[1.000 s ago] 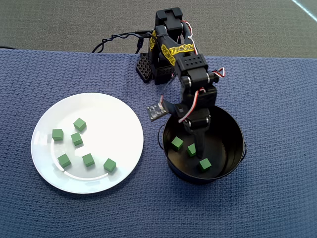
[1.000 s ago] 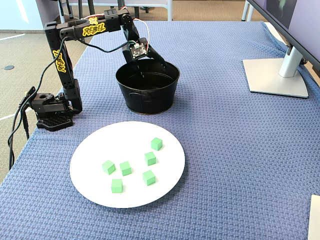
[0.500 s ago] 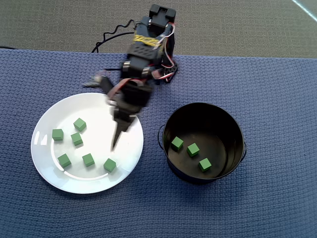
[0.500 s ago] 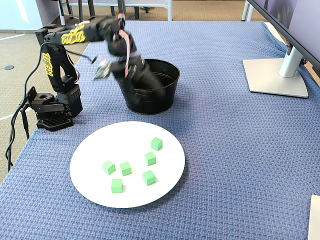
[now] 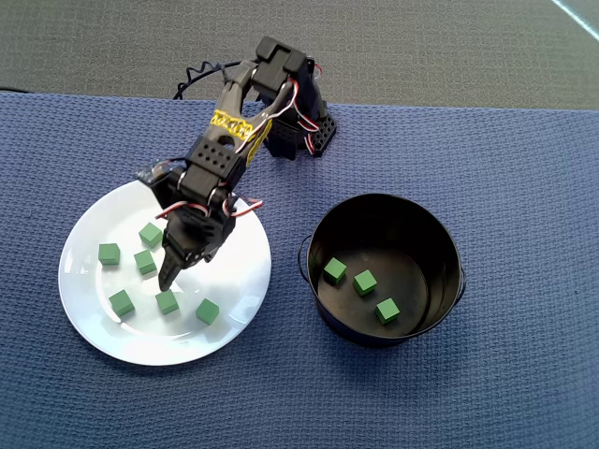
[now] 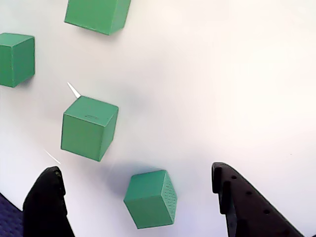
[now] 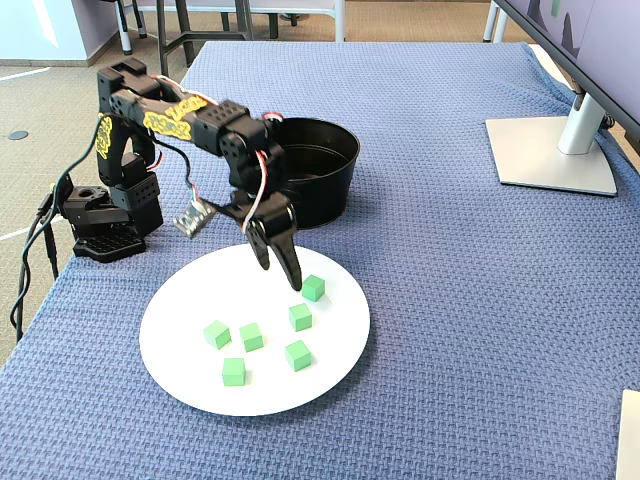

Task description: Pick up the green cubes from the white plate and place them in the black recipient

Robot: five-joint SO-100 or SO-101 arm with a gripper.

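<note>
Six green cubes (image 5: 140, 270) lie loose on the white plate (image 5: 237, 217) at the left of the overhead view, and three more sit on the shiny floor of the black recipient (image 5: 440, 243) at the right, so a third of the load looks delivered. The arm reaches from its base at the far edge of the table (image 5: 524, 178) down over the plate, and the hand (image 5: 167, 281) points its tips between the cluster's middle cubes, just beside the one at the near side; from here I cannot tell how wide it stands.

The wrist view settles that: the two dark fingers (image 6: 45, 205) come in from the bottom corners, spread well apart with bare white plate between them and nothing pinched. One cube (image 6: 150, 198) sits turned on a corner in the gap, nearer the right finger, which suggests it is the chosen one and the wide spread is there to clear its diagonal.

In the fixed view the hand (image 7: 290, 277) hangs steeply over the plate's far side, tips just beside the farthest cube and seemingly above the surface. The pot stands behind the arm, close enough for a short carry.
</note>
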